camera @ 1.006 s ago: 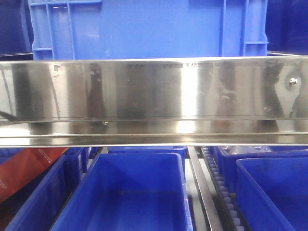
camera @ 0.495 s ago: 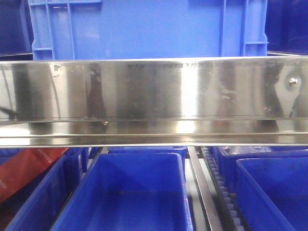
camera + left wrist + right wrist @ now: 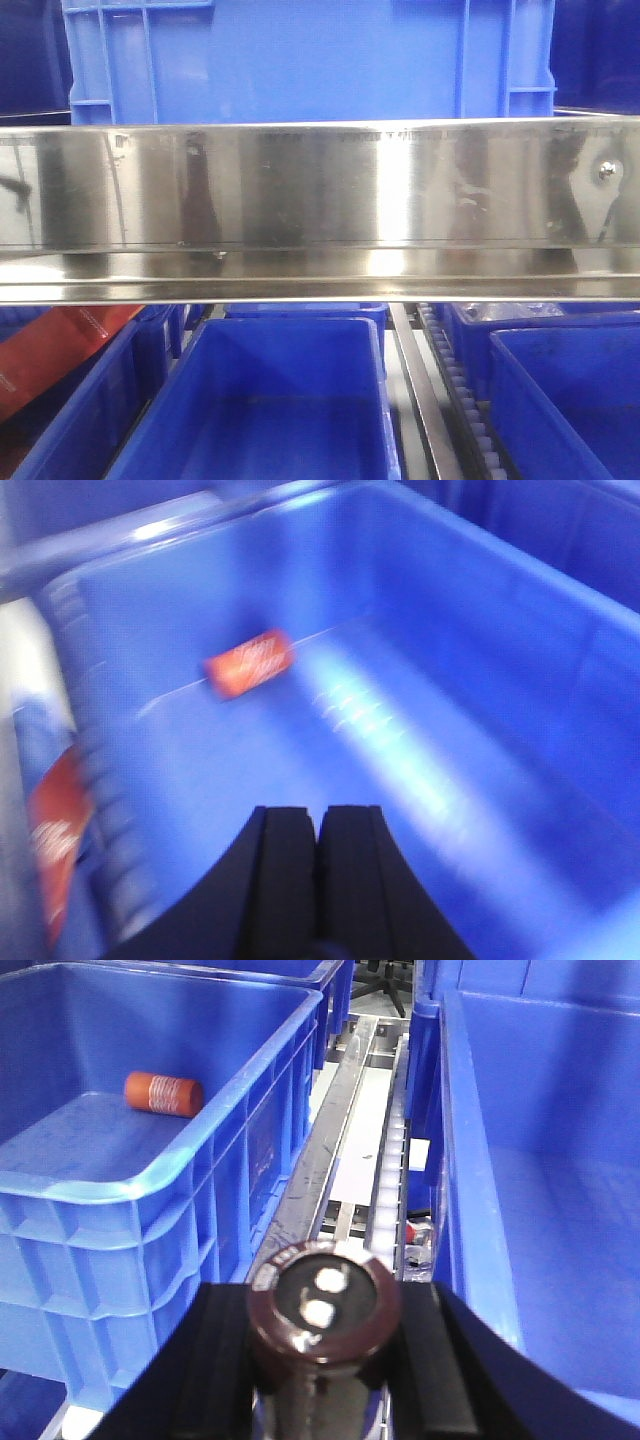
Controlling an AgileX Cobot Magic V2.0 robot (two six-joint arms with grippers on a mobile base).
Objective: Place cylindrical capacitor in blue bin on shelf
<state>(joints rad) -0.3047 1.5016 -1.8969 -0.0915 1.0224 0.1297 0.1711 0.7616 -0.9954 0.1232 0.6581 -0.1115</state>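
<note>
In the right wrist view my right gripper [image 3: 326,1300] is shut on a dark brown cylindrical capacitor [image 3: 322,1312], its two-terminal end facing the camera. It hangs over the roller track [image 3: 385,1160] between two blue bins. The left bin [image 3: 150,1190] holds an orange-red cylinder [image 3: 163,1092]; the right bin [image 3: 560,1160] shows nothing inside. In the left wrist view my left gripper [image 3: 318,820] is shut and empty above a blue bin [image 3: 480,610] holding an orange-red cylinder [image 3: 250,663]. In the front view the shelf's steel rail [image 3: 320,185] spans the frame; no gripper shows there.
A large blue crate [image 3: 300,60] stands above the rail. Below it sit a centre blue bin [image 3: 270,400], a right bin [image 3: 570,400] and a roller track [image 3: 455,390]. A red object [image 3: 50,350] lies at the lower left. Another red item [image 3: 55,840] lies outside the left-wrist bin.
Only a dark reflection at the left end of the steel rail has shifted upward. The bins and the rail have not moved.
</note>
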